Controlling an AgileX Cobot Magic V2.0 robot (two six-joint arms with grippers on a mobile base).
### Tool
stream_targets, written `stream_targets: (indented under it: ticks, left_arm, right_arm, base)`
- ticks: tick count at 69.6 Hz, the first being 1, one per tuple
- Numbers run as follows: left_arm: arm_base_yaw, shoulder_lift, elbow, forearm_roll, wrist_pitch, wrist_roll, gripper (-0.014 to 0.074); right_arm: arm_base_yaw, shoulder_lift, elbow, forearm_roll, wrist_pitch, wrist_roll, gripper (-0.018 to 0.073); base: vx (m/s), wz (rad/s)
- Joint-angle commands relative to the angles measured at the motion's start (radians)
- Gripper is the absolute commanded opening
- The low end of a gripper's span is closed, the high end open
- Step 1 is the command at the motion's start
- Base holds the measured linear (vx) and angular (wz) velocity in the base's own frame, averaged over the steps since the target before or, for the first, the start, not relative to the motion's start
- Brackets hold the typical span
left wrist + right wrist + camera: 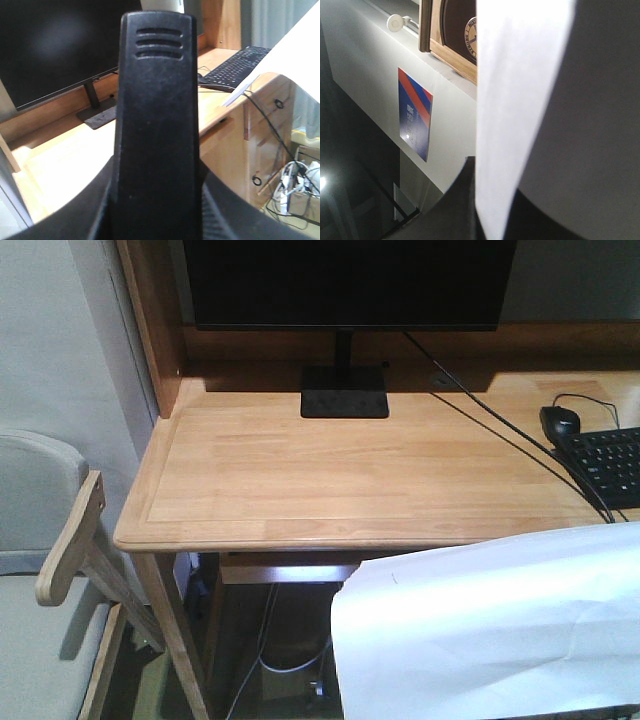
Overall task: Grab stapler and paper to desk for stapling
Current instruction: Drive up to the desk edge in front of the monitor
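My left claw [156, 220] is clamped on the black stapler [156, 115]. Its long axis runs away from me toward the monitor [55, 45], ribbed end farthest. My right claw [492, 220] pinches the white paper [520, 100], which hangs before the table [300, 470]. The writing on the red-and-blue poster [415, 115] is too blurred to read.

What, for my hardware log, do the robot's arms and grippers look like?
Little shows. The left gripper appears only as matte black, smoothly curved parts along the bottom of its wrist view; the right gripper as a dark, curved edge. No robot cables, markings or arm links are visible.
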Motion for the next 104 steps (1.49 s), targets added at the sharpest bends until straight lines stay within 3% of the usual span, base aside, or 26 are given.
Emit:
stream_targets:
  ticks: [1, 104]
  left_arm:
    - [-0.004, 0.018, -0.030, -0.022, -0.118, -0.001, -0.0007]
    - [-0.004, 0.018, -0.030, -0.022, -0.118, -0.001, -0.0007]
  right_arm:
    - [-0.005, 0.010, -0.030, 0.013, -0.052, -0.005, -0.0002]
    - [-0.005, 0.010, -0.030, 0.013, -0.052, -0.005, -0.0002]
  base:
    - [0.15, 0.06]
    - [0.12, 0.01]
